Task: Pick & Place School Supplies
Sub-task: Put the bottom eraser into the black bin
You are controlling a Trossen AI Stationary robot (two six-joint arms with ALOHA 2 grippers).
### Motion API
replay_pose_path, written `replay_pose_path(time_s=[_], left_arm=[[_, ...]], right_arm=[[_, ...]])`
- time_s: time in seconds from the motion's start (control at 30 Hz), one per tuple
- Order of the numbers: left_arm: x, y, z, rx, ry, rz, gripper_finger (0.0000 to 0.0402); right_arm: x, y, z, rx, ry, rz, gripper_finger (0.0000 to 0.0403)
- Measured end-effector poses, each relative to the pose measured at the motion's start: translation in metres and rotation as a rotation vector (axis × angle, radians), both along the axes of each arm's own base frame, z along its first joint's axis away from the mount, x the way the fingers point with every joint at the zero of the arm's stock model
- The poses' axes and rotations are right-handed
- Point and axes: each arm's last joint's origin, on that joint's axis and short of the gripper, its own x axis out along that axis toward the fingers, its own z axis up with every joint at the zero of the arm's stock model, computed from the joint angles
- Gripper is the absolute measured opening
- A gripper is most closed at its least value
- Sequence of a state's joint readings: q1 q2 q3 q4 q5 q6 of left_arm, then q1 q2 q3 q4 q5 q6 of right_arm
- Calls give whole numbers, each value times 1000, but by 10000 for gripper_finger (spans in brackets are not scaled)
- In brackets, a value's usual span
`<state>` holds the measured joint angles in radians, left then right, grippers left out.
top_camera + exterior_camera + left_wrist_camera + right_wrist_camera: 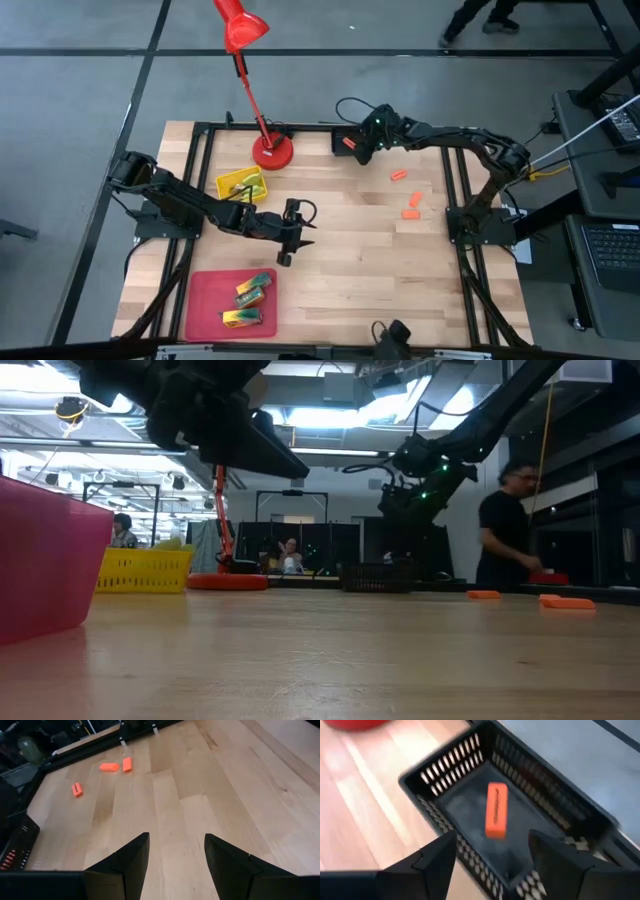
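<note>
Orange pieces [405, 200]: four (one in tray [470, 785])

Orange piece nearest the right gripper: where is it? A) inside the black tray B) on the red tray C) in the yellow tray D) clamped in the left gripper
A. In the right wrist view the orange piece lies inside the black tray, just past the open right gripper; the high view puts that gripper over the tray at the table's far edge.
</note>
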<state>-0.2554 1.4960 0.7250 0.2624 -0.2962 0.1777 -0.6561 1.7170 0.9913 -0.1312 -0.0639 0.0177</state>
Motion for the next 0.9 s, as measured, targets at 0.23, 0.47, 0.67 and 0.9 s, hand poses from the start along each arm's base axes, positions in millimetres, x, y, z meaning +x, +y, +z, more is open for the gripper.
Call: replay_pose_path(time_s=[0.23,0.47,0.67,0.9], left_arm=[[-3,-3,-3,22,30,15,187],[-6,-13,-4,38,38,3,187],[-8,-20,-2,58,18,5,187],[-6,-17,-1,65,9,18,187]], right_arm=[[0,55,14,-63,241,-43,220],[-24,96,-16,-111,397,-161,151],[-48,112,-36,-3,402,-187,100],[-65,128,-11,1,256,-238,81]])
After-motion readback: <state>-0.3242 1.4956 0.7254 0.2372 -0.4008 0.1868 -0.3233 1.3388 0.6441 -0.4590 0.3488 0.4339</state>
